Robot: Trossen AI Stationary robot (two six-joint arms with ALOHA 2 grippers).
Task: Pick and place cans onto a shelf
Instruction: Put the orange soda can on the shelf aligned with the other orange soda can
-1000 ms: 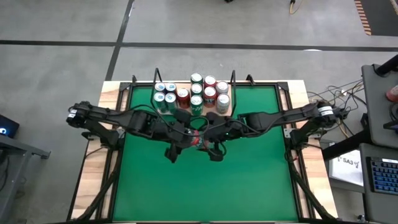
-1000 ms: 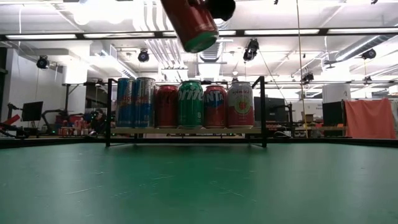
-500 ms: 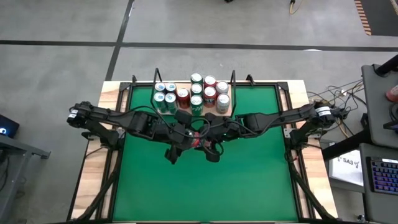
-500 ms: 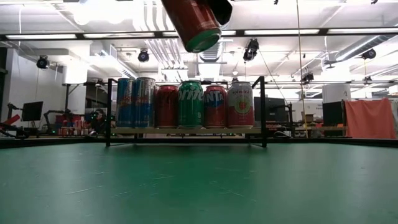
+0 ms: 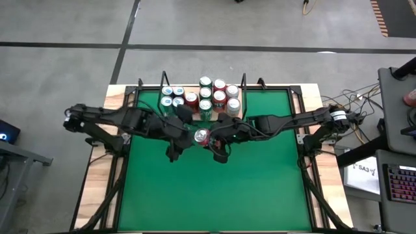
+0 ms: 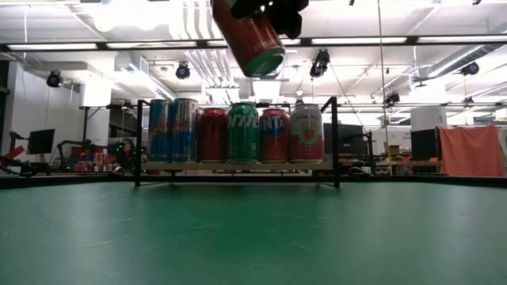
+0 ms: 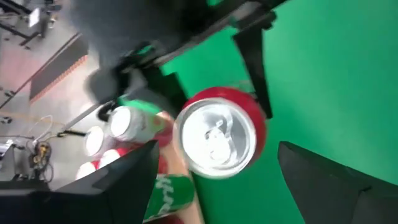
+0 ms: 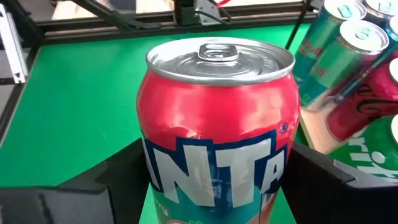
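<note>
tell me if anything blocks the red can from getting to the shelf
Nothing visible does. The right gripper holds the red can tilted in the air, above the tops of the cans already on the shelf. The green table between them is bare; the left gripper is open beside it.

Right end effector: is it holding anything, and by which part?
Yes: the right end effector grips a red cylindrical Fanta can by the sides of its body, lifted off the green table.
</note>
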